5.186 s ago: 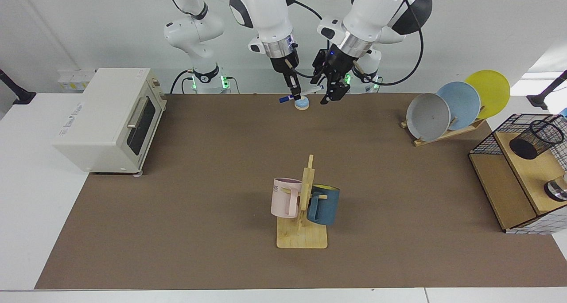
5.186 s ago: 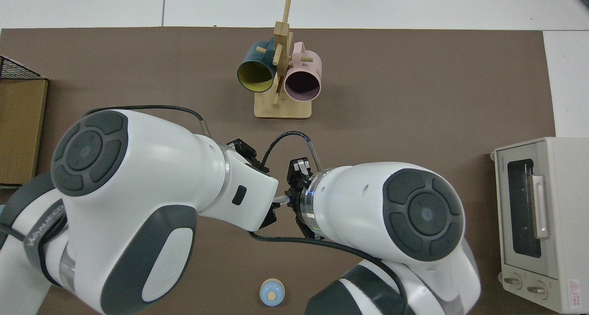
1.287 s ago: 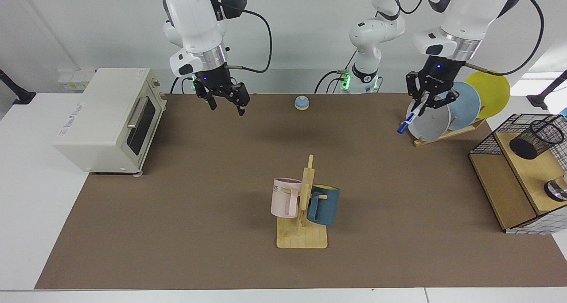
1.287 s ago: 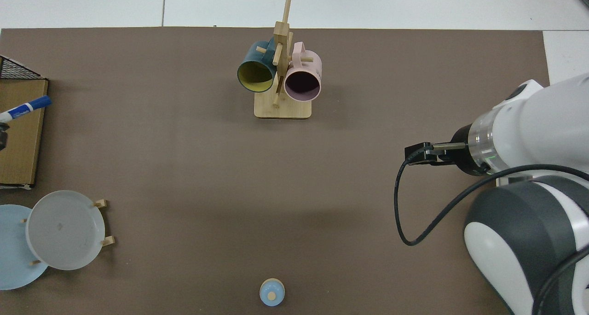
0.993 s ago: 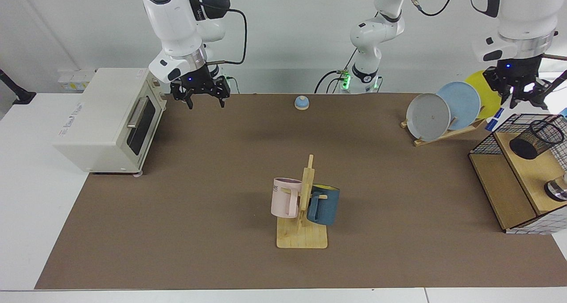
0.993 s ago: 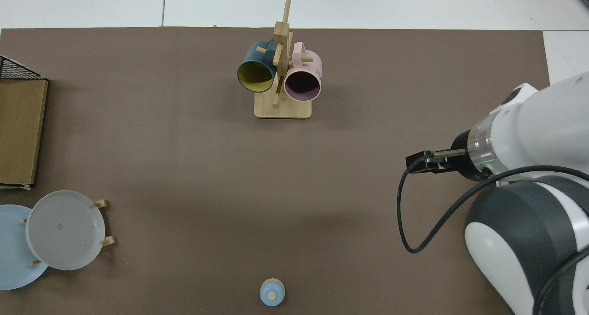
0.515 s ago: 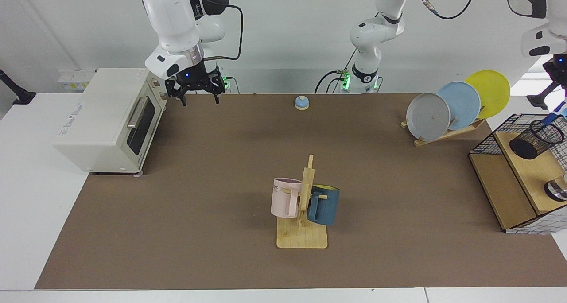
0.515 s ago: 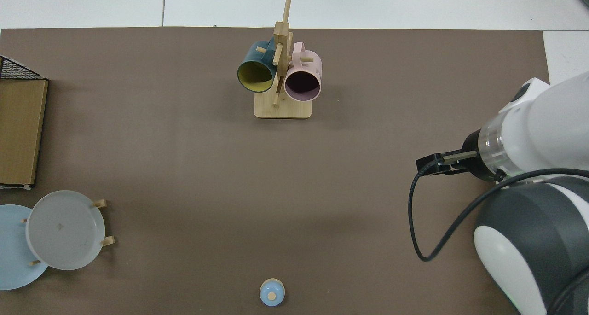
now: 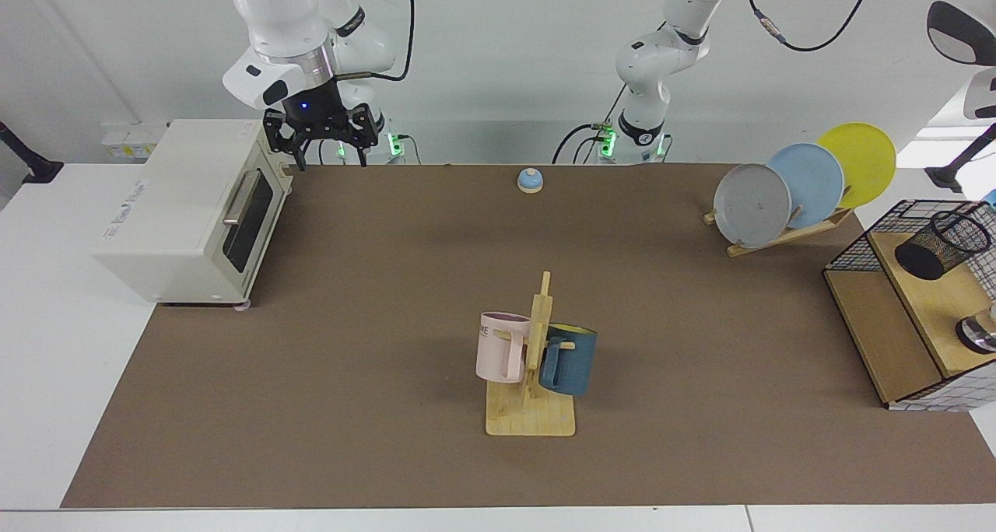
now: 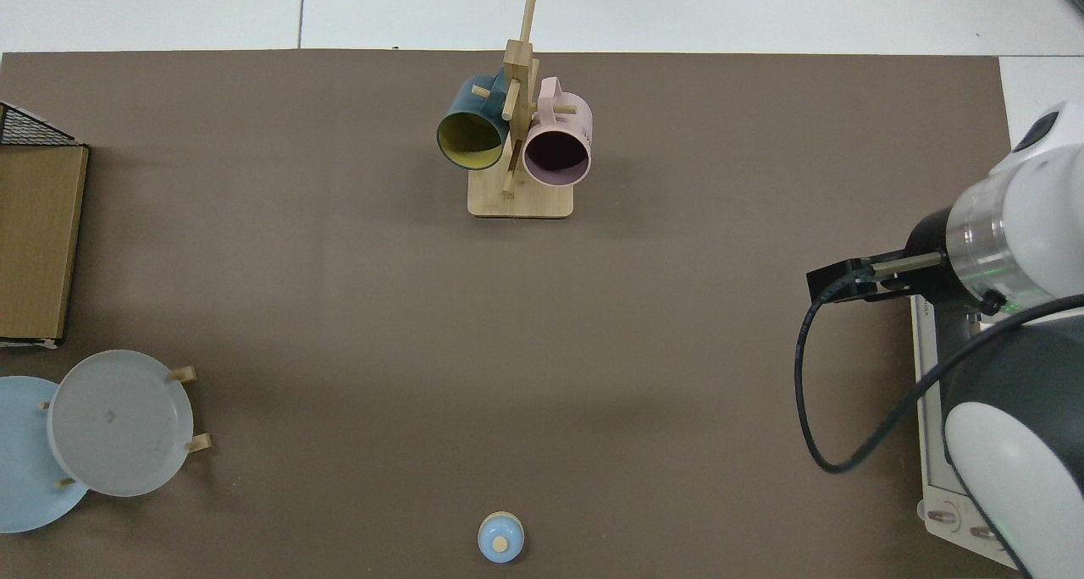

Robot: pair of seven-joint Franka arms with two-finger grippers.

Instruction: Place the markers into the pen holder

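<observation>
Far left of the facing view: 1 toaster oven (image 9: 194,205). The right gripper (image 9: 320,149) hangs just above its upper right corner, jaws spread and holding nothing. This arm waits. In the top view, the same arm sits over the oven at the right edge.

Centre: 1 blue dome bell (image 9: 530,180) at the bench's far edge and 1 wooden mug rack (image 9: 533,376) with 2 mugs.

Right: 3 plates on 1 plate stand (image 9: 786,235). Next is 1 wire basket (image 9: 856,252) over a wooden shelf.

The 1 pen holder (image 9: 940,246) sits on that shelf, tilted, with its mouth toward the upper right.

Markers in view: 0, so I cannot tell the marker's long axis.

Only a piece of the left arm (image 9: 961,15) shows, in the upper right corner. Its jaws are out of frame, so I cannot tell their state.

The left arm is clearly nearer, roughly above the holder, so the next move is probably a descent into the mouth. The tilted rim looks like the snag risk.
</observation>
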